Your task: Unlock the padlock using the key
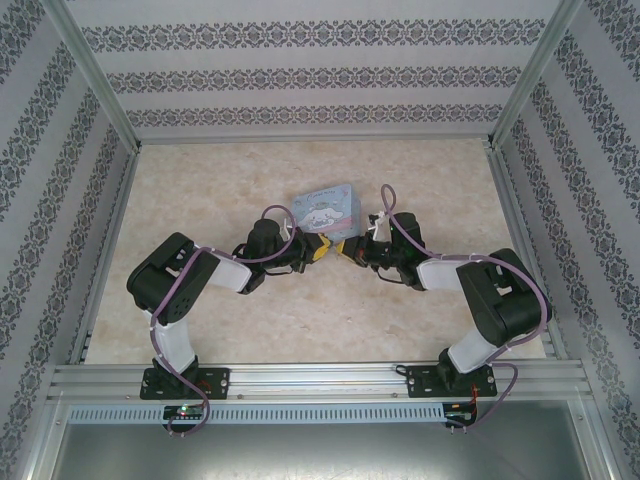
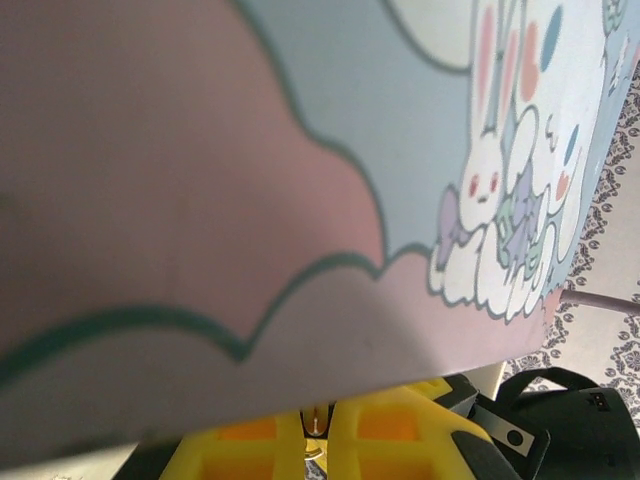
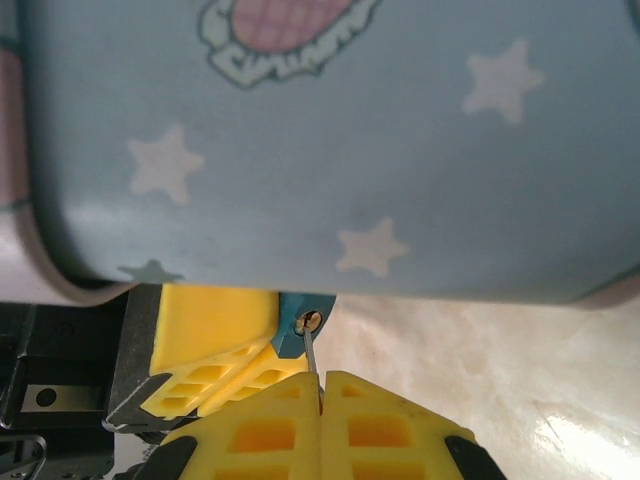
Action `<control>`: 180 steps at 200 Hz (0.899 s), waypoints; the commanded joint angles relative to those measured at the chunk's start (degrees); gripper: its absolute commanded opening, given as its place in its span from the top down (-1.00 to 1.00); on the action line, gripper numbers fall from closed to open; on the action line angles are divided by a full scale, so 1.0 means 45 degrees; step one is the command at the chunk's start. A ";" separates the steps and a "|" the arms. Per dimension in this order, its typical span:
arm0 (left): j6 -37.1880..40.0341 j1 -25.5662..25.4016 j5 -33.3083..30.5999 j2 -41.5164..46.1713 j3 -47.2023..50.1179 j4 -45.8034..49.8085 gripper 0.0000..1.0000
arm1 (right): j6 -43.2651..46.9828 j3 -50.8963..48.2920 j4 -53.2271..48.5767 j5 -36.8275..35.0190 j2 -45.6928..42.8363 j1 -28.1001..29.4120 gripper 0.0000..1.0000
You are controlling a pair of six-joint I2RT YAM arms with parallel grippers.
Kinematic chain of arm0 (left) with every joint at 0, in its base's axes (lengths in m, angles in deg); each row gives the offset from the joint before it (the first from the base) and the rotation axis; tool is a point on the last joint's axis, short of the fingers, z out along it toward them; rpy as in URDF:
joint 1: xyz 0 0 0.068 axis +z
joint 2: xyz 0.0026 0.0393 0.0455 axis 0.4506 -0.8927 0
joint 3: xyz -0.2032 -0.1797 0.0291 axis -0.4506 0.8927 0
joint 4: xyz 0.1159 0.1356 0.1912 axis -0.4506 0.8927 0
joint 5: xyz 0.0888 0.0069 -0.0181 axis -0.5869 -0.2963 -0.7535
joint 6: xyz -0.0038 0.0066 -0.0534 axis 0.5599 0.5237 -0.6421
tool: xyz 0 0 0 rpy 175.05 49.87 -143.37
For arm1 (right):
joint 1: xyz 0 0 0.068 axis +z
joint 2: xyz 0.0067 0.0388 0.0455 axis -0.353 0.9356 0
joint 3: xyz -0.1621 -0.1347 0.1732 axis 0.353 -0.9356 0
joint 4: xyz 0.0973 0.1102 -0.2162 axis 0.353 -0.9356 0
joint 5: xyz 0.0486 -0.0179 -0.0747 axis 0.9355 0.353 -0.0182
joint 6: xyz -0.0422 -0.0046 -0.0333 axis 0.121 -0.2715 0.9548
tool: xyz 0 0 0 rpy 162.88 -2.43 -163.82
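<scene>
Both pairs of jaws are clenched. At bottom centre of its wrist view, the right gripper (image 3: 320,388) pinches the key (image 3: 311,352), whose tip sits at the keyhole of the padlock (image 3: 294,312), just below the tin box (image 3: 380,150). The left gripper (image 2: 318,428) appears to clamp the padlock by its shackle. Both pieces look tiny, light and stiff. The thin key could bend or slip, so hold it close to the bow and twist gently.
</scene>
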 commanded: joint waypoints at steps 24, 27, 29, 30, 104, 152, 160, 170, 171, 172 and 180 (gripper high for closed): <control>0.0023 -0.0117 0.0219 0.0351 0.0079 -0.0542 1.00 | -0.0074 0.0558 0.0355 -0.0055 0.0285 0.0140 1.00; 0.0023 -0.0122 0.0236 0.0358 0.0077 -0.0543 1.00 | -0.0091 0.0548 0.0358 -0.0064 0.0301 0.0145 1.00; 0.0023 -0.0118 0.0238 0.0361 0.0075 -0.0533 1.00 | -0.0103 0.0555 0.0367 -0.0081 0.0319 0.0141 1.00; 0.0023 -0.0118 0.0238 0.0361 0.0074 -0.0538 1.00 | -0.0099 0.0557 0.0378 -0.0080 0.0323 0.0140 1.00; -0.0094 -0.0120 0.0200 0.0401 0.0112 -0.0759 1.00 | -0.0570 0.0558 0.0659 -0.0371 0.0860 0.0121 1.00; -0.0114 -0.0126 0.0219 0.0459 0.0081 -0.0815 1.00 | -0.1287 0.0577 0.1485 -0.0281 0.1203 0.0121 1.00; -0.0133 -0.0119 0.0238 0.0459 0.0092 -0.0843 1.00 | -0.1394 0.0596 0.1611 -0.0208 0.1226 0.0121 1.00; -0.0114 -0.0137 0.0275 0.0440 0.0055 -0.0858 1.00 | -0.1555 0.0612 0.1850 -0.0117 0.1229 0.0104 1.00; -0.0114 -0.0137 0.0276 0.0440 0.0055 -0.0867 1.00 | -0.1566 0.0614 0.1881 -0.0108 0.1236 0.0102 1.00; -0.0114 -0.0137 0.0277 0.0440 0.0064 -0.0871 1.00 | -0.1582 0.0615 0.1897 -0.0104 0.1240 0.0102 1.00; -0.0113 -0.0137 0.0307 0.0410 0.0064 -0.0897 1.00 | -0.1726 0.0663 0.2186 0.0043 0.1273 0.0120 1.00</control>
